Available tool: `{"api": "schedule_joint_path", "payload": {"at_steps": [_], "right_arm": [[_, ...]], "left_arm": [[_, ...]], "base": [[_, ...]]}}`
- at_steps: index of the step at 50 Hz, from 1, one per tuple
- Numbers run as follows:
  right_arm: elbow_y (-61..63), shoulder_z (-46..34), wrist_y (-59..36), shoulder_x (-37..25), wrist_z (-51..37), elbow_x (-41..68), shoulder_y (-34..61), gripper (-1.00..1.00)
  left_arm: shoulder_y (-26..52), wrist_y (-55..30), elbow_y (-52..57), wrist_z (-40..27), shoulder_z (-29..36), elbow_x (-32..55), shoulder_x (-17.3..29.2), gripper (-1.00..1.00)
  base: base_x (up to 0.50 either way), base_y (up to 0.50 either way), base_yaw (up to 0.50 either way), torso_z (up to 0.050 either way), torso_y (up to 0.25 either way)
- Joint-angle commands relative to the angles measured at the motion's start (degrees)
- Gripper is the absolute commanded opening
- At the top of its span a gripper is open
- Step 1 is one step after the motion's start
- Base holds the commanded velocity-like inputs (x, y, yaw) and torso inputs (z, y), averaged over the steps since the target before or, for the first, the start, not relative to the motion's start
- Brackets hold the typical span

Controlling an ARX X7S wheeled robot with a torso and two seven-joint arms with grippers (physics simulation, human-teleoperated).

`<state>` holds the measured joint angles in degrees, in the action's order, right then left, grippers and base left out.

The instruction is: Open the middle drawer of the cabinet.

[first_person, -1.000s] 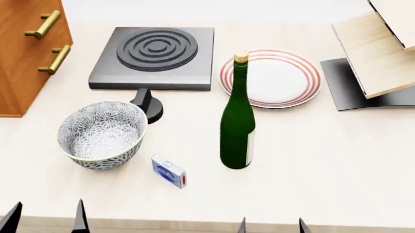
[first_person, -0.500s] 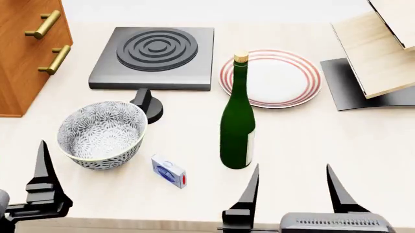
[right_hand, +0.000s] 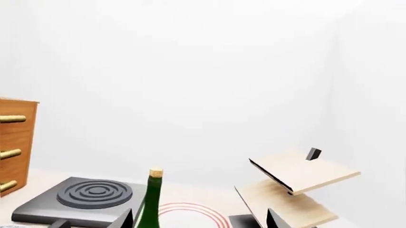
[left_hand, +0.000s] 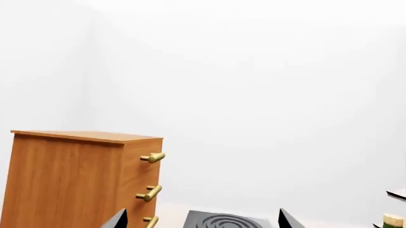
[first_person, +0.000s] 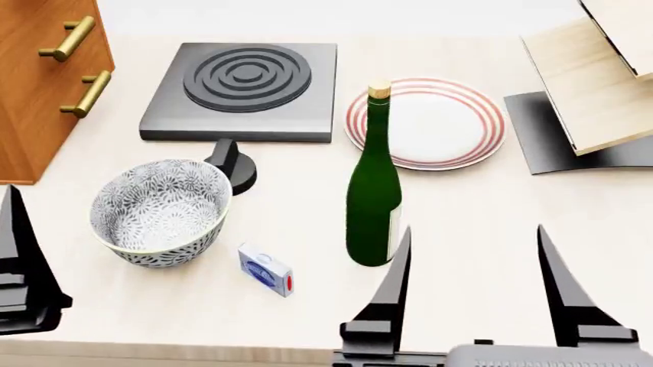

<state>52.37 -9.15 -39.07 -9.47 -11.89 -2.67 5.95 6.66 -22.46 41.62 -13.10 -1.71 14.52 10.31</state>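
The cabinet [first_person: 41,84] is cropped at far left, its middle drawer [left_hand: 140,190] closed, while the left gripper [left_hand: 201,219] and right gripper [first_person: 475,287] hover spread apart, holding nothing.

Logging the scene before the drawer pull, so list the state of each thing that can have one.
middle drawer: shut.
cabinet: all visible drawers flush, none pulled.
left gripper: open, empty.
right gripper: open, empty.
bottle: upright, corked.
bowl: upright, empty.
plate: empty.
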Motion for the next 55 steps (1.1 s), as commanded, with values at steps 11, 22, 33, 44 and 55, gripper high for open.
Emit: {"api": "schedule_joint_path", "payload": {"at_steps": [11, 22, 33, 44, 55], "right_arm": [[3.5, -1.9, 0.8, -1.7, -1.8, -1.8, -0.2, 1.0], [4.0, -2.6, 3.2, -2.7, -2.7, -2.8, -0.9, 1.0], [3.9, -2.2, 3.7, -2.9, -3.2, -2.3, -1.1, 1.0], [3.4, -2.5, 3.7, -3.1, -3.7, -2.2, -1.3, 1.0], [3.3, -2.6, 3.9, -3.4, -4.1, -1.9, -1.4, 1.0]], "left_arm": [[-0.5, -0.9, 4.9, -1.6, -1.3, 2.8, 1.5, 1.0], [-0.6, 0.2, 5.0, -2.6, -0.6, 2.5, 2.5, 1.0], [-0.5, 0.8, 4.7, -3.5, 0.0, 2.2, 3.2, 1.0], [-0.8, 1.5, 4.7, -4.3, 0.9, 1.5, 3.9, 1.0], [-1.0, 2.0, 4.6, -4.8, 1.3, 1.7, 4.5, 1.0]], "base": [[0.0, 0.0, 0.0, 0.0, 0.0], [0.37, 0.0, 0.0, 0.0, 0.0], [0.5, 0.0, 0.0, 0.0, 0.0], [0.5, 0.0, 0.0, 0.0, 0.0], [0.5, 0.0, 0.0, 0.0, 0.001]]}}
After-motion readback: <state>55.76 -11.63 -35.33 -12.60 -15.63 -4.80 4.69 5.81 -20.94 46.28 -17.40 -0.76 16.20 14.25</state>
